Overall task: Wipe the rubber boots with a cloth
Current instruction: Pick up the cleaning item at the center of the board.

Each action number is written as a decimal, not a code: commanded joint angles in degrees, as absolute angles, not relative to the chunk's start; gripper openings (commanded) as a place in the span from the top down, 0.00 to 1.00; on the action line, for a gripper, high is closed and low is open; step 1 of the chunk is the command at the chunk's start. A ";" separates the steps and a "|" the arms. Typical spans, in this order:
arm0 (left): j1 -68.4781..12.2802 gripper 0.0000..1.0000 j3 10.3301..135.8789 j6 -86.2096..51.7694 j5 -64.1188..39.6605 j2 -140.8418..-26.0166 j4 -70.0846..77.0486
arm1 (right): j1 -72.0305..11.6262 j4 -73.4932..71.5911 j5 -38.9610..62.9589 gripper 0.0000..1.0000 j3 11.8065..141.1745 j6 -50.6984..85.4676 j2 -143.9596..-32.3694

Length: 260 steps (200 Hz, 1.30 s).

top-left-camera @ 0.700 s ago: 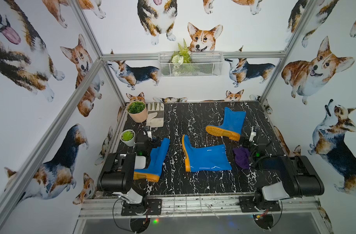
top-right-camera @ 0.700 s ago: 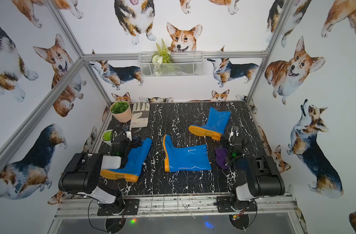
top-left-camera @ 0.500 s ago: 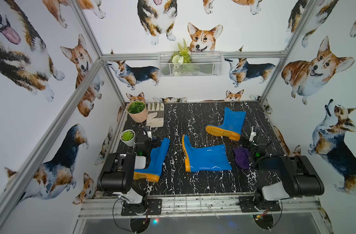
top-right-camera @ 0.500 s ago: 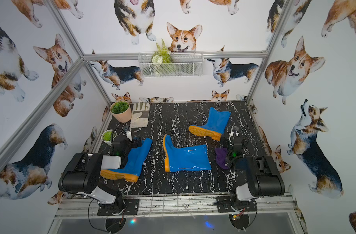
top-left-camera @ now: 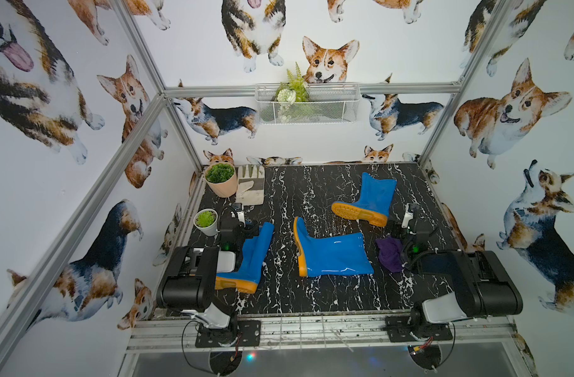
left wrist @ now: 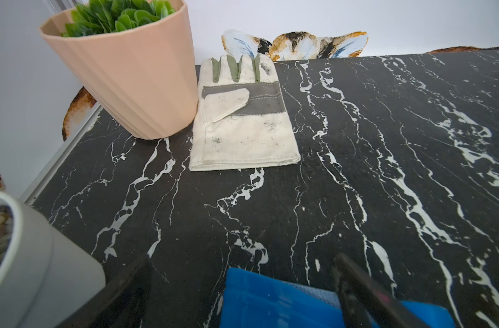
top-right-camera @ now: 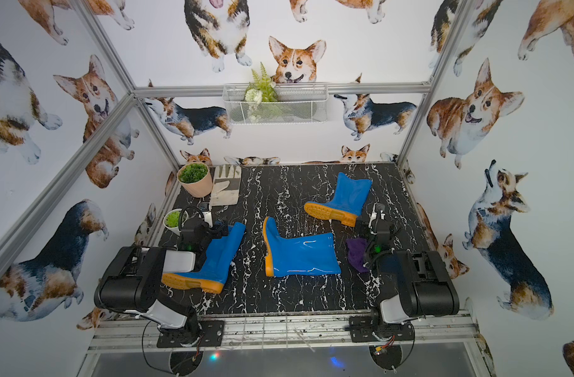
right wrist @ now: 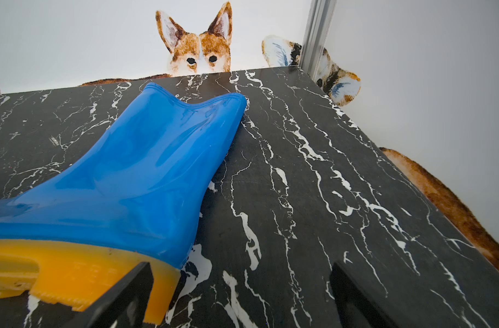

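Note:
Three blue rubber boots with orange soles lie on their sides on the black marble table (top-left-camera: 311, 182) in both top views: one at the left (top-left-camera: 253, 258), one in the middle (top-left-camera: 334, 256), one at the back right (top-left-camera: 370, 199). The purple cloth (top-left-camera: 390, 254) lies crumpled right of the middle boot, beside my right arm. My left gripper (left wrist: 242, 284) is open, above the rim of the left boot (left wrist: 271, 301). My right gripper (right wrist: 242, 284) is open over bare table, one finger (right wrist: 129, 292) in front of the heel of the back boot (right wrist: 146, 170).
A pink plant pot (top-left-camera: 222, 179) and a beige work glove (top-left-camera: 251, 187) sit at the back left corner. A small white pot (top-left-camera: 207, 222) stands just left of my left gripper. A wire basket (top-left-camera: 306, 102) hangs on the back wall. Walls enclose three sides.

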<state>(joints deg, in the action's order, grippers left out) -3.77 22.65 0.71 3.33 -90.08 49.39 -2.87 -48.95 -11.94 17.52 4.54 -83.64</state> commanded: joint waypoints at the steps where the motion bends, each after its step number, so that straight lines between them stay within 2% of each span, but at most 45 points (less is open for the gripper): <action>1: -3.69 0.00 22.65 1.65 3.48 -89.82 51.63 | -2.84 -50.01 -12.00 0.00 17.82 4.17 -83.48; 145: -3.26 0.00 22.83 1.08 4.06 -89.57 51.13 | -1.68 -49.04 -10.02 0.00 18.17 4.83 -83.25; 158: -3.42 0.00 24.36 0.51 5.92 -87.93 47.12 | -1.67 -49.81 -8.04 0.00 17.58 3.98 -82.47; 169: -3.35 0.00 27.88 -0.10 7.18 -85.14 38.14 | -1.83 -48.25 -4.75 0.00 17.40 2.70 -79.64; 194: -3.41 0.00 37.31 -4.63 9.58 -79.98 16.72 | -2.75 -37.08 -6.11 0.00 18.98 2.31 -68.80; 211: -3.39 0.00 41.62 -9.88 8.89 -76.95 5.53 | -2.82 -26.85 -11.17 0.00 21.89 7.53 -59.50; 231: -4.24 0.00 44.95 -14.98 4.83 -73.22 -5.63 | -2.85 0.58 -15.28 0.00 33.21 16.40 -53.18; 260: -9.08 0.00 44.28 -20.47 2.83 -65.72 -15.73 | -2.97 32.81 -17.21 0.00 45.64 28.26 -54.71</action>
